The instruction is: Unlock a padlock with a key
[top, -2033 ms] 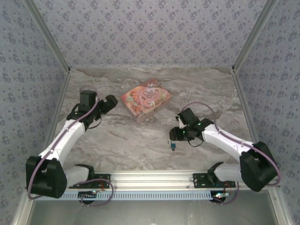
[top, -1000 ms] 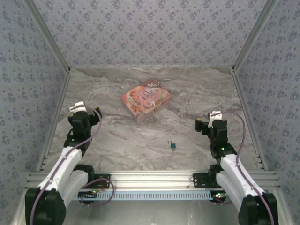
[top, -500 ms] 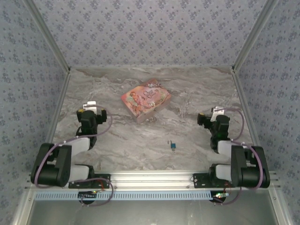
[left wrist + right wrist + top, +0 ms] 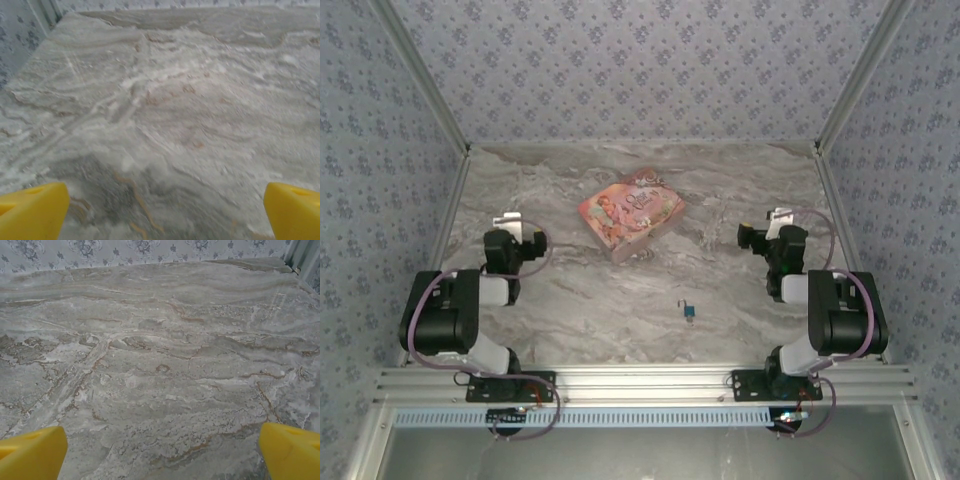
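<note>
The tiny blue padlock (image 4: 688,311) with its thin silvery shackle lies on the marble table (image 4: 620,300), near the front and right of centre. I cannot make out a key. My left gripper (image 4: 520,244) hovers at the table's left side, far from the padlock. Its yellow fingertips (image 4: 35,210) stand wide apart, so the left gripper (image 4: 164,212) is open over bare marble. My right gripper (image 4: 757,240) is at the right side, behind and to the right of the padlock. In the right wrist view the gripper (image 4: 162,452) is open too, nothing between its fingertips (image 4: 290,450).
A pink illustrated box (image 4: 631,213) lies tilted at the middle back of the table. Patterned walls with metal corner posts close in three sides. Both arms are folded up over their bases on the front rail (image 4: 640,385).
Both arms have drawn back and folded up over their bases, the grippers retreating to the sides. The right gripper left the padlock, which has stayed in place. The left gripper stayed open; the right opened fully from half open.
</note>
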